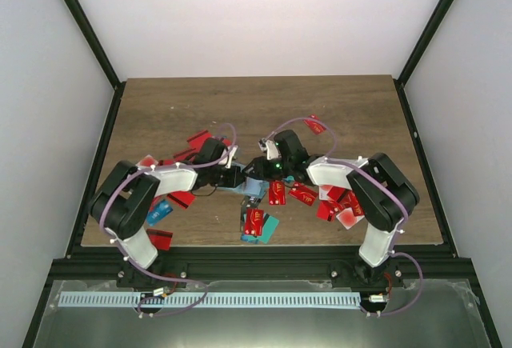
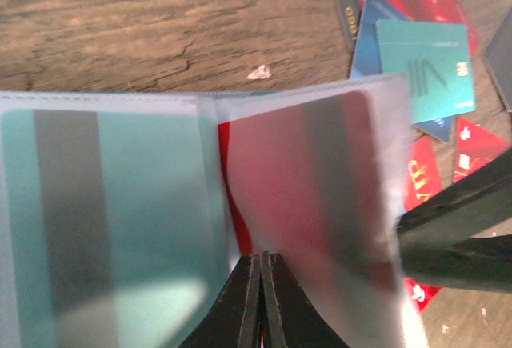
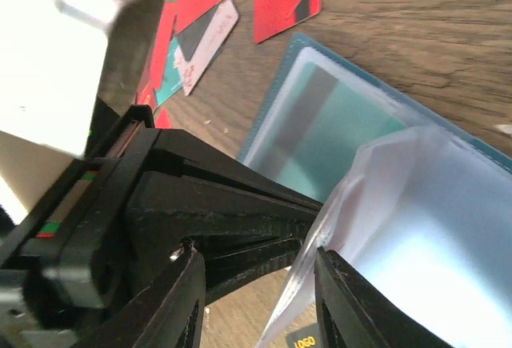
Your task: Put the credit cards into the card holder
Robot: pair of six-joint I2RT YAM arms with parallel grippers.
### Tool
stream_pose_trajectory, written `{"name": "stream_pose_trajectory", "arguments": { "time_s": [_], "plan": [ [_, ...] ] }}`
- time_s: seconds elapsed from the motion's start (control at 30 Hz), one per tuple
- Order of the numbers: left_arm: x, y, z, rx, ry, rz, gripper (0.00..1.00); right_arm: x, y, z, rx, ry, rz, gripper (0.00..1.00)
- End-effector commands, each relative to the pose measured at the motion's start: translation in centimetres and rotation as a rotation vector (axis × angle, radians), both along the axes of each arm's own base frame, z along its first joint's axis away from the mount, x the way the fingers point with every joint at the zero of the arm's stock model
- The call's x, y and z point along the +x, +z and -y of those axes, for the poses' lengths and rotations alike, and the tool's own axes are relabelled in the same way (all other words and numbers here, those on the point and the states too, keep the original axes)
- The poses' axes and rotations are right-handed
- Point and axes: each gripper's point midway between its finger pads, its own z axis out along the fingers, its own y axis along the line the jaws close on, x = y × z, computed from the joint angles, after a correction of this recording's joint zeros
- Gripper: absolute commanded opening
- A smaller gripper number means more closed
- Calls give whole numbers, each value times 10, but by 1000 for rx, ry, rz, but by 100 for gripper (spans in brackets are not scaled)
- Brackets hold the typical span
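The card holder (image 1: 256, 188) lies open mid-table, its clear sleeves raised. In the left wrist view a teal card (image 2: 120, 204) fills its left sleeve and a red card (image 2: 296, 180) sits in the lifted right sleeve. My left gripper (image 2: 262, 258) is shut on the lower edge of the sleeves by the fold. My right gripper (image 3: 260, 284) stands open at the lifted sleeve's edge (image 3: 320, 284), which lies along its right finger (image 3: 344, 300). Loose credit cards (image 1: 302, 194), mostly red, lie around both arms. My left gripper (image 3: 308, 220) crosses in front of the holder (image 3: 336, 124).
More cards (image 1: 314, 124) lie near the front edge (image 1: 254, 222), right of the left arm's base and behind the grippers. A loose teal card (image 2: 424, 68) rests on blue and red ones. A black frame (image 1: 96, 164) borders the wooden table.
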Motion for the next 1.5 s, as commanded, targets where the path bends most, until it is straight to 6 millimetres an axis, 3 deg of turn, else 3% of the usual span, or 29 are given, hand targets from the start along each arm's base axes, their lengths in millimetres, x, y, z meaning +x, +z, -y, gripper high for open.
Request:
{"name": "stream_pose_trajectory", "arguments": {
  "time_s": [0.0,0.23,0.53,0.67,0.8,1.0,1.13,1.3,1.47],
  "plan": [
    [5,28,-9,-14,44,50,4,-4,10,-17,51,61,-12,40],
    [11,58,-36,-18,145,104,4,3,12,-31,79,87,-22,40],
    [3,74,-78,30,255,157,6,16,6,-65,100,140,-27,39],
    [-7,79,-80,20,243,161,8,24,15,-74,96,165,0,39],
    [-22,77,-72,-30,203,123,10,24,33,-57,19,133,81,40],
    [-51,68,-48,-51,110,83,13,-12,29,0,-136,62,98,46],
    [-73,70,-20,-67,20,70,15,-48,22,29,-189,42,51,48],
    [-99,63,-5,-52,-36,42,25,-98,11,33,-192,102,-15,49],
    [-119,44,-3,-30,-62,7,29,-112,-7,31,-202,118,-39,48]
  ]
}}
